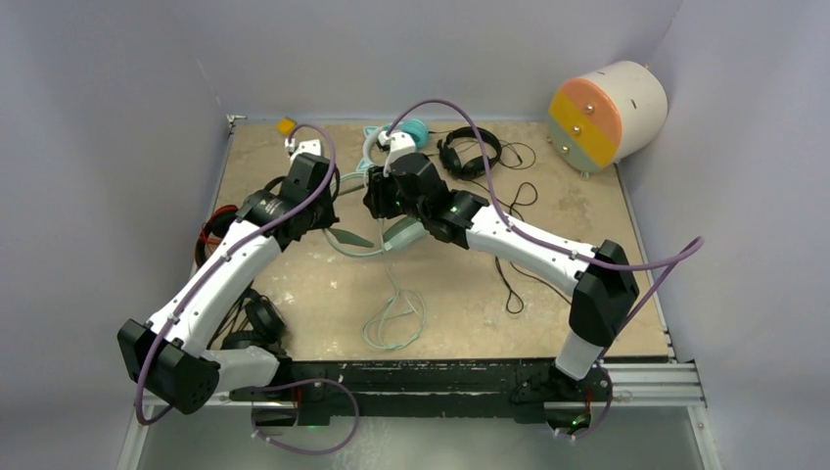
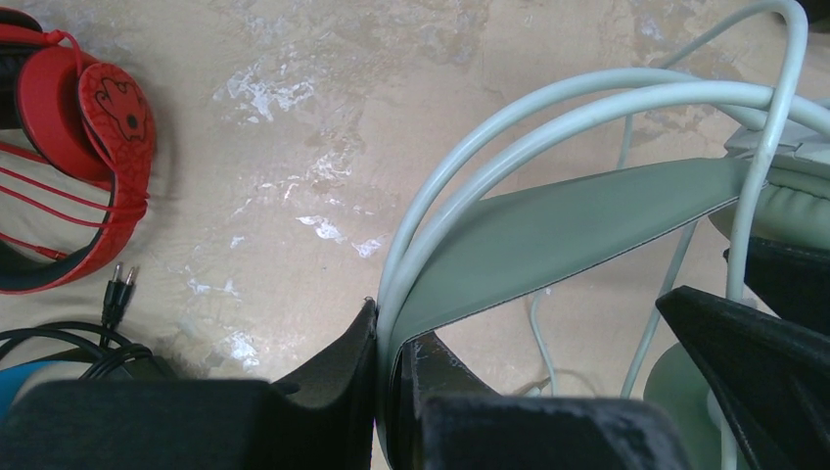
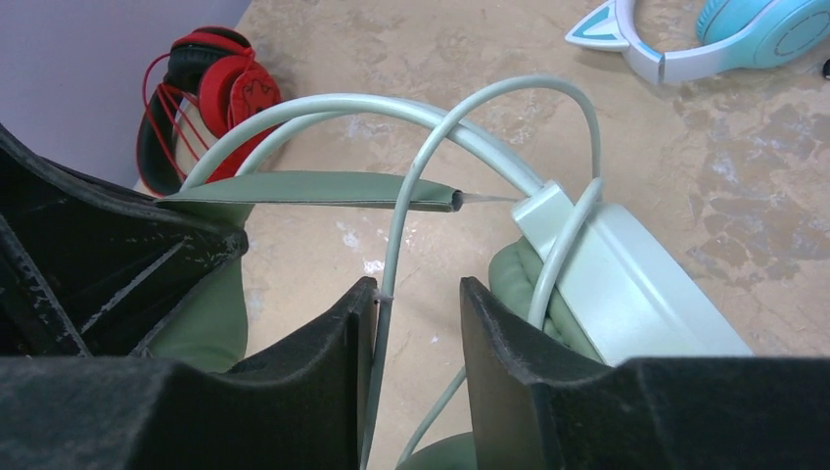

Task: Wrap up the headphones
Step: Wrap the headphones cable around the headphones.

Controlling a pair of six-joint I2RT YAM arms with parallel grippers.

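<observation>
Centre of frame, my left hand [image 2: 387, 333] is clamped on the mint-green headphones' [image 2: 548, 235] band above the table [image 2: 294, 147], my right hand [image 3: 416, 294] straddles their cable [image 3: 393, 235] with jaws apart, and with most cable trailing loose I judge the wrapping barely begun.

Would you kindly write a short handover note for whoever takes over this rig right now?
Left end effector: shut on the headband of the mint-green over-ear headset.
Right end effector: open, with the headset's thin mint-green cable running between its fingers.
Elsewhere: red headset at the left; teal cat-eared headset and small black headset at the far side.
Done: the cable crosses over the headband once.
Left: much of the cable lies in loose loops toward the near edge. Wind it on, then probably handle any headsets with trailing cables.
</observation>
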